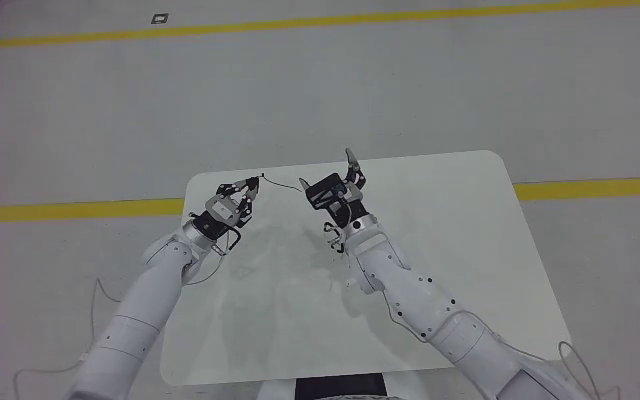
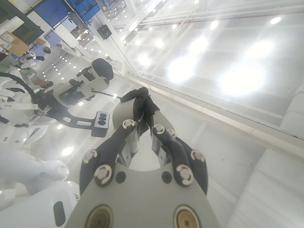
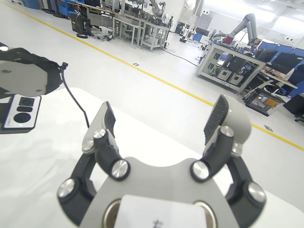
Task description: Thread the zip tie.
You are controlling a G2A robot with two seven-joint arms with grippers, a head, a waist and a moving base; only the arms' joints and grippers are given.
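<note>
our left gripper point(image 2: 142, 98) is pinching the zip tie point(image 3: 71, 93) right by its head, held up off the table point(image 1: 450, 260). we guess that's so the strap hangs free toward the other arm. the right gripper point(image 3: 166, 117) has its jaws spread wide, and the tail sits just beside one finger point(image 3: 108, 119), not between them yet.

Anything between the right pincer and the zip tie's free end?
Nothing visible. The left pincer is shut on the zip tie near its head; the strap hangs free over the table toward the open right pincer, its tail passing just outside one finger, not between the jaws.
</note>
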